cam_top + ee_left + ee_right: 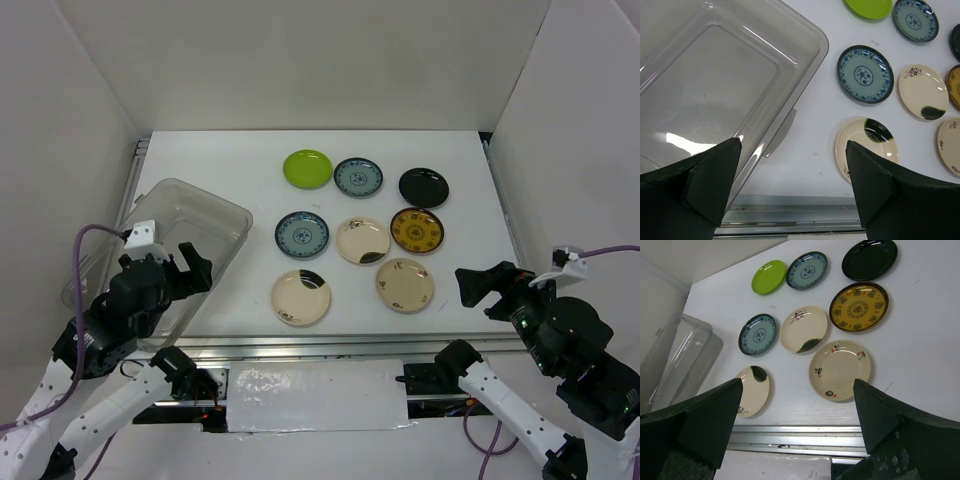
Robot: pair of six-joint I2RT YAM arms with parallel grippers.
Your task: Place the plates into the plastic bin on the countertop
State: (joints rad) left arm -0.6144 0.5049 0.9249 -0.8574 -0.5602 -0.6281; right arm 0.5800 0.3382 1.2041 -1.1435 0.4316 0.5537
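The left jaws are nearest. They are spread wide and grasp nothing, hanging over the near right corner of the bin [190,215]. In the left wrist view one jaw overlaps the bin's rim and the other overlaps part of the left cream plate [301,297]. The right jaws are also released and empty, and hang over the near right edge of the surface, well apart from the bin.

The clear bin stands open side up on the left of the surface, turned at an angle. All eight plates lie flat on the surface to its right, outside it, in three rows.

- **Near row:** the left cream plate, with a dark patch, and the right cream plate [405,284], with small brown marks.
- **Middle row:** a blue-white plate [302,234] closest to the bin, then the middle cream plate [362,240], and just beside it the gold plate [417,230].
- **Far row:** the lime plate [307,168], the far blue-white plate [358,177], and the black plate [424,187].
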